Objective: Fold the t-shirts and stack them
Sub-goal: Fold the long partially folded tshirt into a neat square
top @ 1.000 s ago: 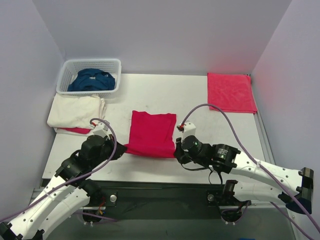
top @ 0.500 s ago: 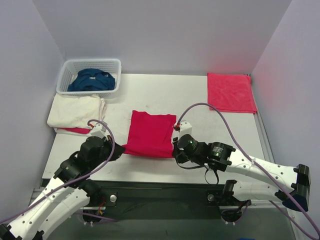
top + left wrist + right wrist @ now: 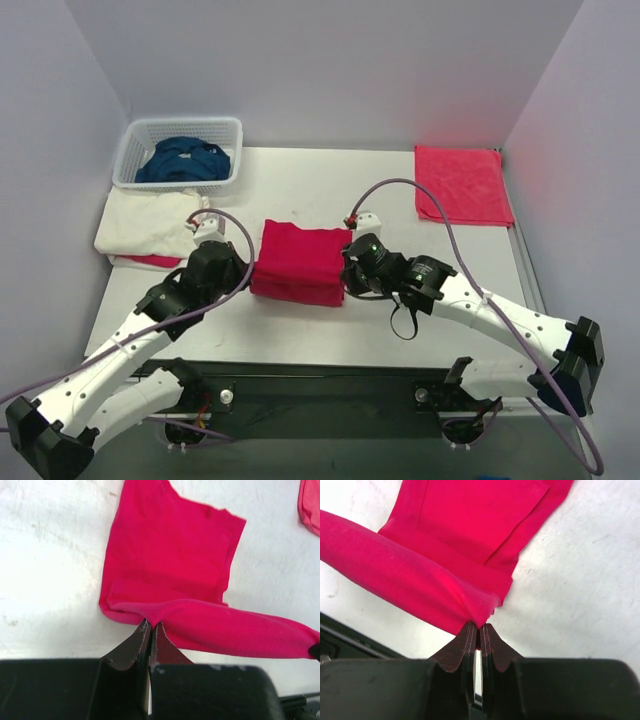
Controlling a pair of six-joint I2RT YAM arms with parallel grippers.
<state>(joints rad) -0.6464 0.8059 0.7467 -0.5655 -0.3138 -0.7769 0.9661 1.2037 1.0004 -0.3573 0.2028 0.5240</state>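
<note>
The crimson red t-shirt [image 3: 300, 262] lies partly folded at the table's middle, its near edge lifted and carried over the rest. My left gripper [image 3: 250, 272] is shut on its near left corner; the left wrist view shows the pinch [image 3: 150, 625] under the raised roll of cloth [image 3: 225, 630]. My right gripper [image 3: 347, 272] is shut on the near right corner, seen in the right wrist view [image 3: 479, 626]. A cream-white t-shirt [image 3: 150, 222] lies folded at the left on a red piece. A dark blue t-shirt [image 3: 183, 160] lies crumpled in the basket.
A white lattice basket [image 3: 135, 140] stands at the back left. A lighter red folded shirt [image 3: 460, 184] lies at the back right by the wall. Cables arch over both arms. The table's front edge [image 3: 300, 355] is near the grippers.
Both grippers have moved away from the near edge toward the back, carrying the red shirt's near edge up and over it. The shirt now looks shorter front to back.
</note>
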